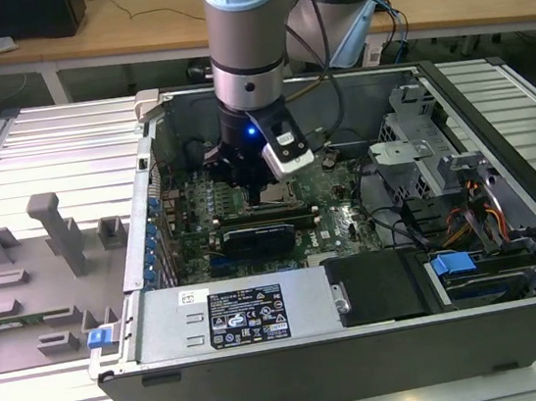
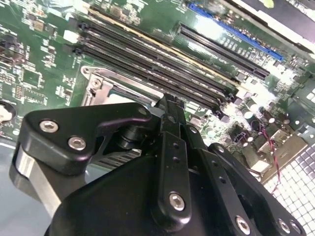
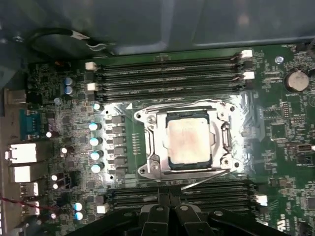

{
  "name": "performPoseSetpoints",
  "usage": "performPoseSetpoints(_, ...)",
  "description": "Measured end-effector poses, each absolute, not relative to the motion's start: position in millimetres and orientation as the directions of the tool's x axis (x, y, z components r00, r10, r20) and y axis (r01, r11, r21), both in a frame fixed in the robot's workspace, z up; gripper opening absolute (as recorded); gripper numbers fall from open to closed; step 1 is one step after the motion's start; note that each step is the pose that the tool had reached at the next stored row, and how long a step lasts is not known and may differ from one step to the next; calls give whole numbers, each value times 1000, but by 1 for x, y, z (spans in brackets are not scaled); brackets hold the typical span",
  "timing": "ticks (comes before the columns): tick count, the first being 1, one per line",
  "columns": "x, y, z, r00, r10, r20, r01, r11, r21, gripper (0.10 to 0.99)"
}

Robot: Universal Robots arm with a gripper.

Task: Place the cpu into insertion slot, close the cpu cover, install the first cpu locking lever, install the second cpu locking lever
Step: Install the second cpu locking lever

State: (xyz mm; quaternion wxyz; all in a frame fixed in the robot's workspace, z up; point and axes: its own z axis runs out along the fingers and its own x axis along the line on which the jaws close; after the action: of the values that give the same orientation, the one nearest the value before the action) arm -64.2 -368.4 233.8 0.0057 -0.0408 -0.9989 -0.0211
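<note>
black gripper linkages [image 3: 170, 216] sit closest to the lens in both wrist views, and in the first wrist view the two fingers [image 3: 158, 212] come together at the tips with nothing between them, so i judge the hand narrowed and empty. it hangs over the green board [image 3: 290, 147], just beside the socket edge that faces the nearer memory slots [image 3: 197, 194].

the cpu [image 3: 189, 141] already lies in the insertion slot [image 3: 147, 142], near the middle of the board between the two banks of memory slots. its pale metal top looks flat and level, slightly mottled under the glare. the cpu cover [image 3: 217, 169] appears down over it as a silvery frame around the chip's top (whether it is fully seated i cannot tell).

a thin wire lever [image 3: 206, 181] lies slanted along the socket's near edge, seemingly unlatched. the risk, as i judge it: the closed tips slip off that springy rod, letting it snap back, or they scrape the cover or the small parts around the socket. pressing on a cover that sits askew could stress the chip.
</note>
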Motion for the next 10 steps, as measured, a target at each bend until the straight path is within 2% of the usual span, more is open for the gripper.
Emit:
performPoseSetpoints(7,-70,-383,231,-997,81,-4,80,991,107,106)
performPoseSetpoints(10,-73,-389,231,-997,80,-9,78,985,153,106)
